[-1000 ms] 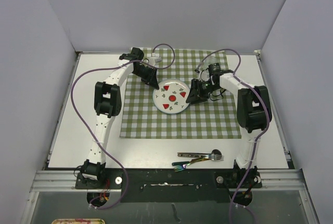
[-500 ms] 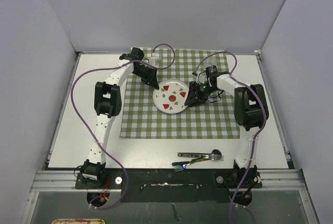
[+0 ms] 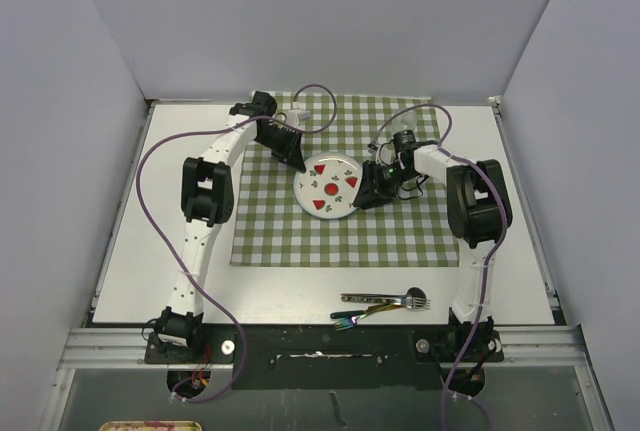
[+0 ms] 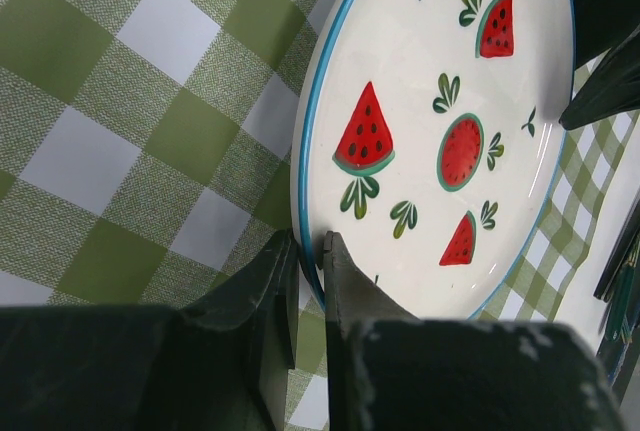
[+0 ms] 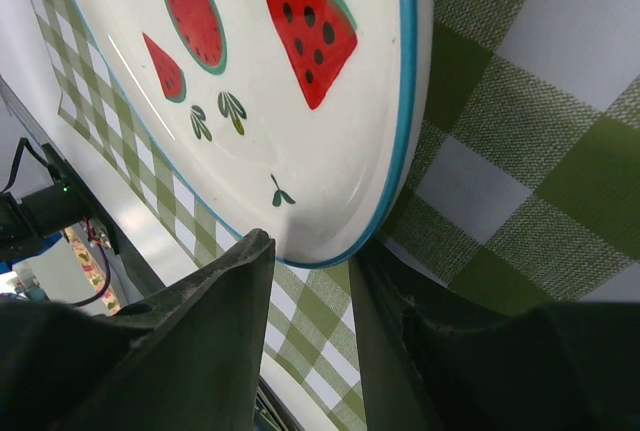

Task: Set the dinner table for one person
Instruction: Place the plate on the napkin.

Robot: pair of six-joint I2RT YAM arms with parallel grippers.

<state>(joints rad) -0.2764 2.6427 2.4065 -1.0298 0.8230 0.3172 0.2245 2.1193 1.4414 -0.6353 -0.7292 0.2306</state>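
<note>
1. The worktop (image 3: 160,221) is the big white slab that fills the middle of the top view. Its metal rails run along the left and right edges.
2. A green-and-white checked cloth (image 3: 300,236) lies on the worktop's far half, in the centre of the frame.
3. A round white plate (image 3: 328,188) with a blue rim and red watermelon pictures sits on the cloth, a little above the frame's centre.
4. The left claw (image 3: 297,159) reaches the plate's upper-left edge. In the left wrist view its two dark fingers (image 4: 275,281) stand nearly together at the bottom of the frame. The blue rim is pinched in the thin slot between them, so it has hold of the plate.
5. The right claw (image 3: 362,191) meets the plate's right edge. In the right wrist view its fingers (image 5: 215,321) stand on either side of the rim at the bottom of the frame. They are parted, and checked cloth shows in the gap, so the claw is spread around the rim rather than clamped on it.
6. A fork (image 3: 395,300) lies on the bare worktop at lower centre of the top view, just below the cloth's near edge, with its tines pointing right.
7. A second, rainbow-tinted utensil (image 3: 358,317) lies just below the fork, slanting towards the fork's handle. It is too small to tell its kind.
8. Purple cables (image 3: 150,166) loop beside both arms.
</note>
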